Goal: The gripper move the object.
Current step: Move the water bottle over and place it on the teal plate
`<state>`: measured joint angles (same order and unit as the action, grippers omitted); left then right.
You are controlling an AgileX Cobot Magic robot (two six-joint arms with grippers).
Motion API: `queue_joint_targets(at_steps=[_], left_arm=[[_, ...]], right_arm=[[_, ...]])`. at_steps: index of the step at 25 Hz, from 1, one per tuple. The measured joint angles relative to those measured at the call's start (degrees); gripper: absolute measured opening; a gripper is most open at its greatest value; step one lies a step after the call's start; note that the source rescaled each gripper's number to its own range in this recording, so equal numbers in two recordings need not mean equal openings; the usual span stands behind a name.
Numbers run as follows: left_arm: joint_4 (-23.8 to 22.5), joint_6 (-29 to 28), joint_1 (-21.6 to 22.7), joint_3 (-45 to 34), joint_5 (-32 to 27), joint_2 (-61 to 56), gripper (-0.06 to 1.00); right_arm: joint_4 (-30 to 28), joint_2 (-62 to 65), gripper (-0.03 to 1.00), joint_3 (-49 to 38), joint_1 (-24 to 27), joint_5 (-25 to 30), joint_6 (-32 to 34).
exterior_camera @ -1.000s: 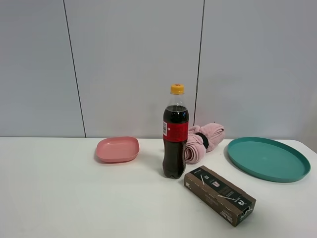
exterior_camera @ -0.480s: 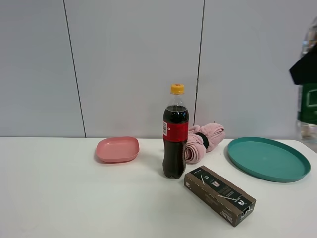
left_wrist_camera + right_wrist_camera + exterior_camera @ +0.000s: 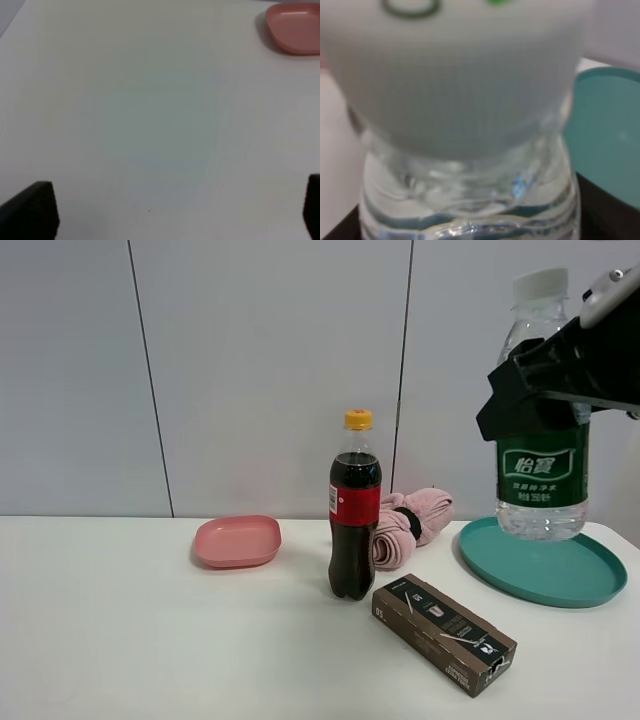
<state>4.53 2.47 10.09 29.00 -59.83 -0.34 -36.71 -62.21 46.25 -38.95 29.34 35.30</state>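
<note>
Your right gripper (image 3: pixel 540 385) is clamped on the bottle (image 3: pixel 542 480), up in the air. It's hanging in front of the teal plate (image 3: pixel 545 578).

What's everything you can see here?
water bottle: one, clear, green label, held up at right
cola bottle: one, dark, yellow cap, mid-table
dish: one, pink, left of cola bottle
towel roll: one, pink, behind cola bottle
plate: one, teal, table's right
box: one, dark brown, front of table
table: one, white, below
left gripper: one, black, open above the table
right gripper: one, black, shut on water bottle
</note>
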Motion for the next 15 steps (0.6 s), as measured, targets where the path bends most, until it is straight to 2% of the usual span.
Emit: queue_joint_targets(at_steps=[7,11,13,15], left_arm=[[0.00,0.00,0.00,0.00,0.00,0.00,1.00],[0.00,0.00,0.00,0.00,0.00,0.00,1.00],[0.00,0.00,0.00,0.00,0.00,0.00,1.00],[0.00,0.00,0.00,0.00,0.00,0.00,1.00]], right_arm=[[-13.48,-0.25,0.00,0.00,0.07,-0.83,12.04],[-22.10,-0.25,0.00,0.00,0.23,3.73,20.74],[-24.96,-0.25,0.00,0.00,1.84,5.48,24.11],[-26.41,-0.20,0.00,0.00,4.80,4.74,25.46]])
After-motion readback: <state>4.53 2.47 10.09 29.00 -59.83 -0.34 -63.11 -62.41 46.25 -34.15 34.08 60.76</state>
